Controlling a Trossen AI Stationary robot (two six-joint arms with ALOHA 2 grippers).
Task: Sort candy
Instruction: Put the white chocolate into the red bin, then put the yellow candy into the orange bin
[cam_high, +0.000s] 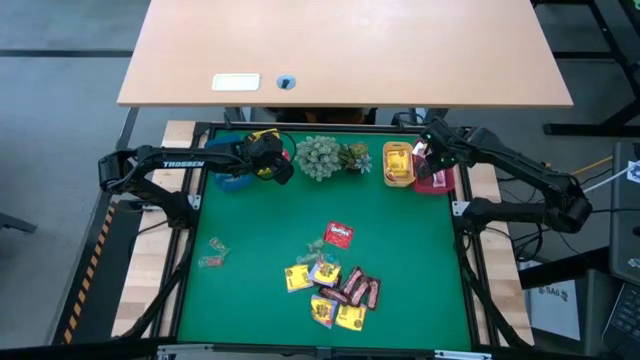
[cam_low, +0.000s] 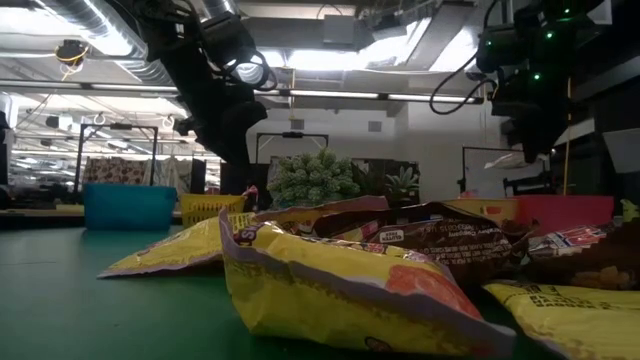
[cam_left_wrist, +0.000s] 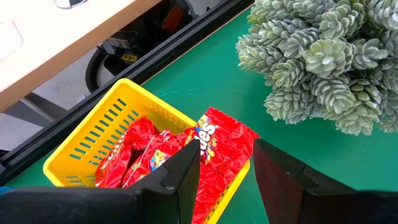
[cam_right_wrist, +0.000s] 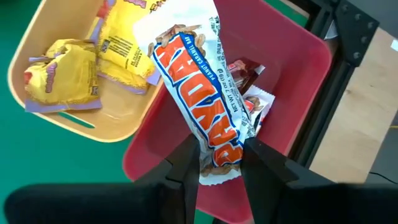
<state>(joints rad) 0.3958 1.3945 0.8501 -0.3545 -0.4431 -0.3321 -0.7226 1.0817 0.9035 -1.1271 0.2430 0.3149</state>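
Right gripper (cam_right_wrist: 219, 163) pinched on a white PayDay bar (cam_right_wrist: 198, 87), held over the red bin (cam_right_wrist: 298, 68) at the table's back right. The bar's top end leans across the neighbouring orange bin (cam_right_wrist: 37, 62) with its yellow packets (cam_right_wrist: 62, 84). Risk: let go from here, it could tip the wrong way, or bridge both rims.

Left gripper (cam_left_wrist: 227, 163) hangs with jaws apart, holding nothing, above the yellow bin (cam_left_wrist: 93, 134). A red Skittles packet (cam_left_wrist: 224, 140) lies draped over that rim; a nudge could slide it onto the green mat (cam_high: 260, 240).

Unsorted candy pile (cam_high: 335, 280) sits mid-table, near the front.
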